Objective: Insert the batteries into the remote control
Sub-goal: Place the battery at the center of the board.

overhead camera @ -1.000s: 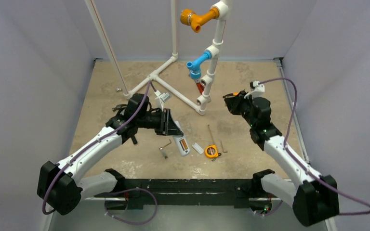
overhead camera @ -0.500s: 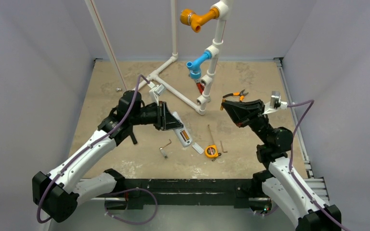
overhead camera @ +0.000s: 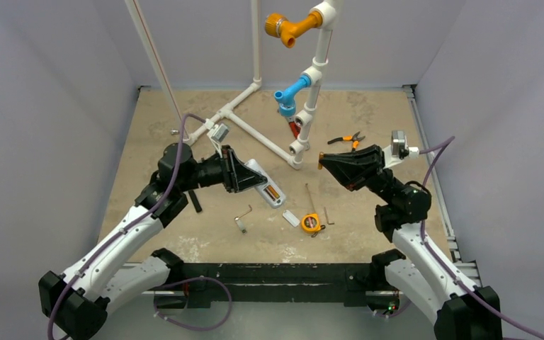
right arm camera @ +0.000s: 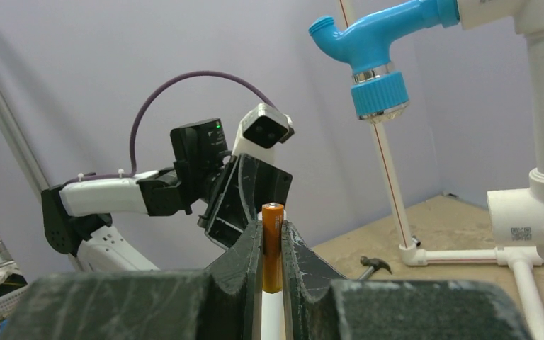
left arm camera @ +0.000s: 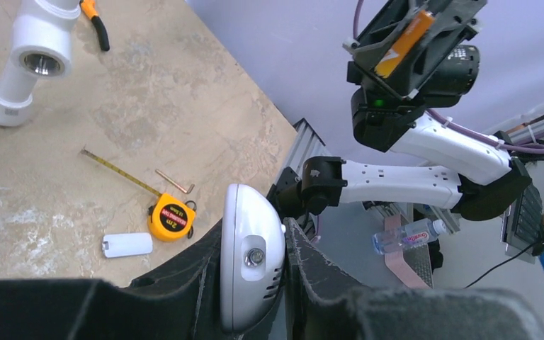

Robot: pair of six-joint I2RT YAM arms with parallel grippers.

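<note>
Top external: left arm stretched inward, left gripper [overhead camera: 248, 176] clamped on the remote control [overhead camera: 268, 188], held tilted over the table [overhead camera: 368, 113]. Right arm elbow-bent, aimed left at it, right gripper [overhead camera: 325, 160] pinching one battery [right arm camera: 272, 244] lengthwise.

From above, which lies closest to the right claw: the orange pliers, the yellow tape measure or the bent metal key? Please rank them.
From the right gripper:
1. orange pliers, just beyond it, slightly to the right.
2. yellow tape measure, on the table toward the arm bases.
3. bent metal key, farther off to the left.
</note>
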